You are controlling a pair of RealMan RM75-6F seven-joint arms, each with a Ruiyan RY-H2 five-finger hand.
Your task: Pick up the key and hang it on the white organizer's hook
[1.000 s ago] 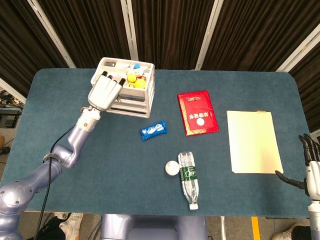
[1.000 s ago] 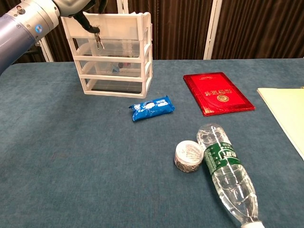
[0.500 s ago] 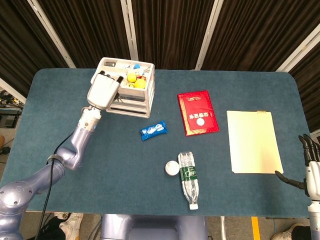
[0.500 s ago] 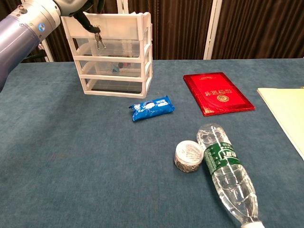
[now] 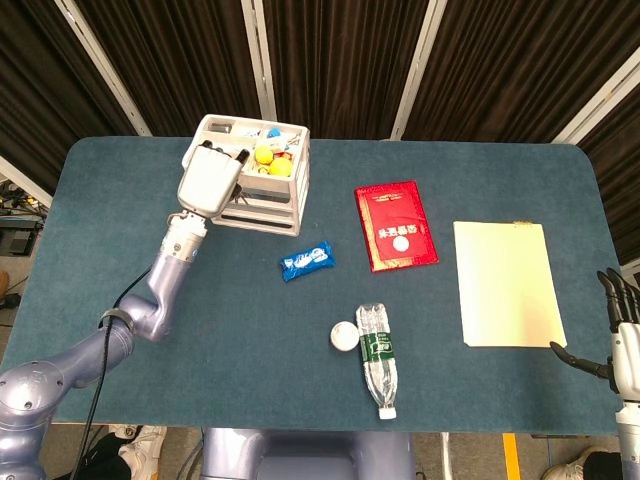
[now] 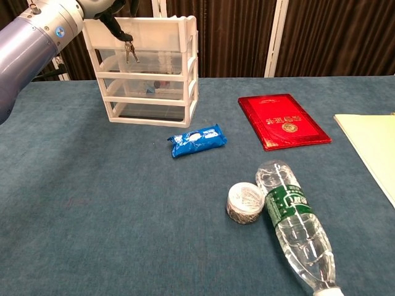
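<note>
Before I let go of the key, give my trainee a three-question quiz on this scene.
1. True or false: the key lies flat on the table.
2. Which hand is up at the organizer? A. left B. right
3. Fill in: the blue packet lies between the organizer and the red ____.

Key
1. False: it hangs from the left hand, in front of the organizer's top tier.
2. A; the right hand is at the table's edge.
3. booklet.
</note>
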